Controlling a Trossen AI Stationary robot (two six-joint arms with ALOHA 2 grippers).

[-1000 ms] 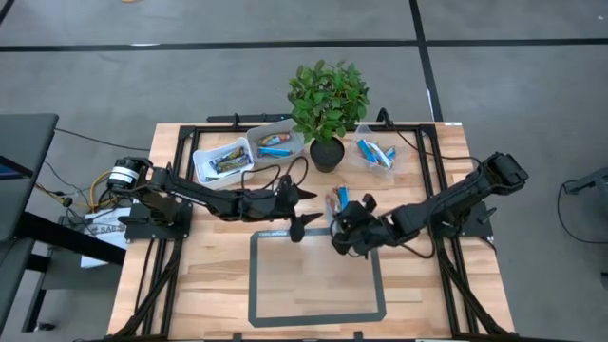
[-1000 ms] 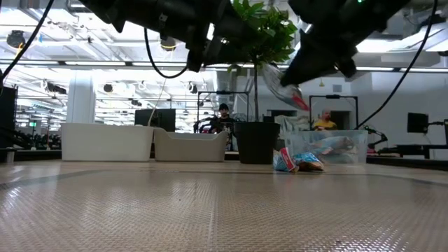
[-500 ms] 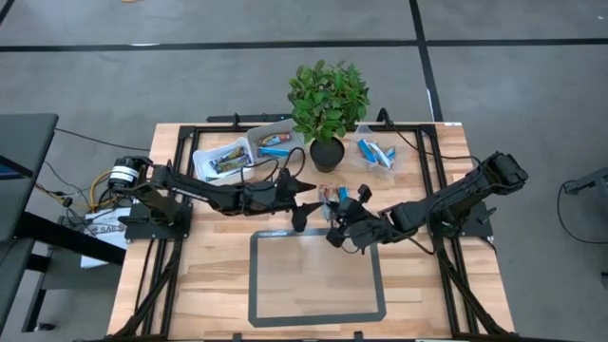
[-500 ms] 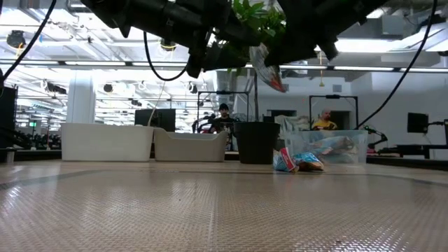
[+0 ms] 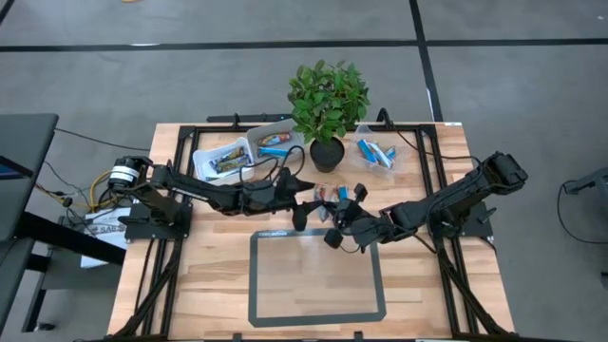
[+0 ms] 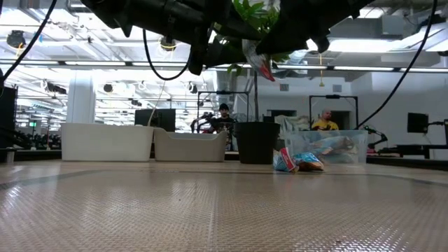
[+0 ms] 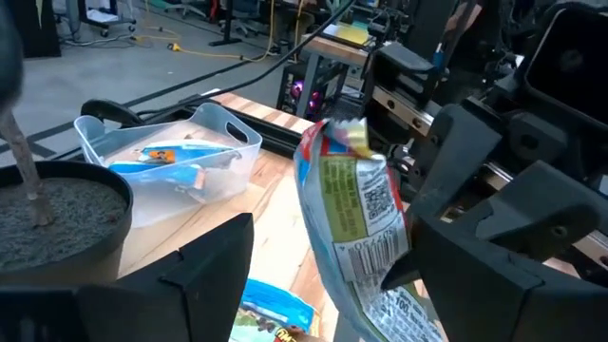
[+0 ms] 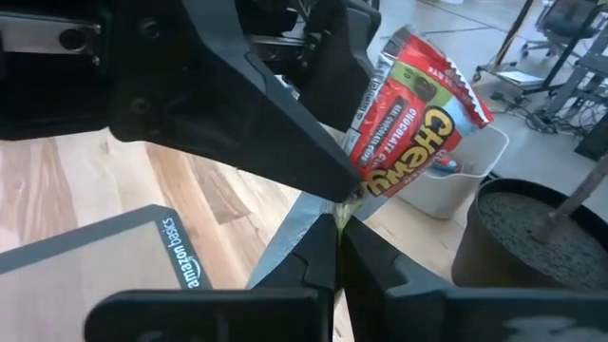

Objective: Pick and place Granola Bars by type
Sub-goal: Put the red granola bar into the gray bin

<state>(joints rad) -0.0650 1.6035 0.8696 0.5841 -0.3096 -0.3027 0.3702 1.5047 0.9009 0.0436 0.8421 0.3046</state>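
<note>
A red-and-white wrapped granola bar [image 8: 408, 133] is up in the air over the table's middle, also seen in the low view [image 6: 257, 59]. My right gripper [image 8: 339, 223] is shut on it. My left gripper [image 7: 328, 261] is open, and its fingers [image 7: 204, 271] stand on either side of the bar [image 7: 353, 209]; I cannot tell whether they touch it. A few loose bars [image 5: 340, 194] lie flat on the wood in front of the plant pot. Other bars lie in three tubs. My right gripper pinches the bar's lower end [image 8: 356, 201] between its two fingers, coming from the table's right. The bar is lifted clear and stands up from the fingers, tilted, with its printed front toward the right wrist camera.
A potted plant [image 5: 326, 152] stands at the far middle. Two opaque tubs [image 5: 223, 160] [image 5: 277, 142] sit far left of it and one tub [image 5: 375, 152] far right. A grey-bordered mat lies on the near middle of the wooden table [image 5: 190, 285].
My right gripper has carried the bar up and toward the table's left, bringing it between the open fingers of my left gripper. The bar has risen well above the loose bars on the table. My left gripper has shifted slightly toward the bar.
</note>
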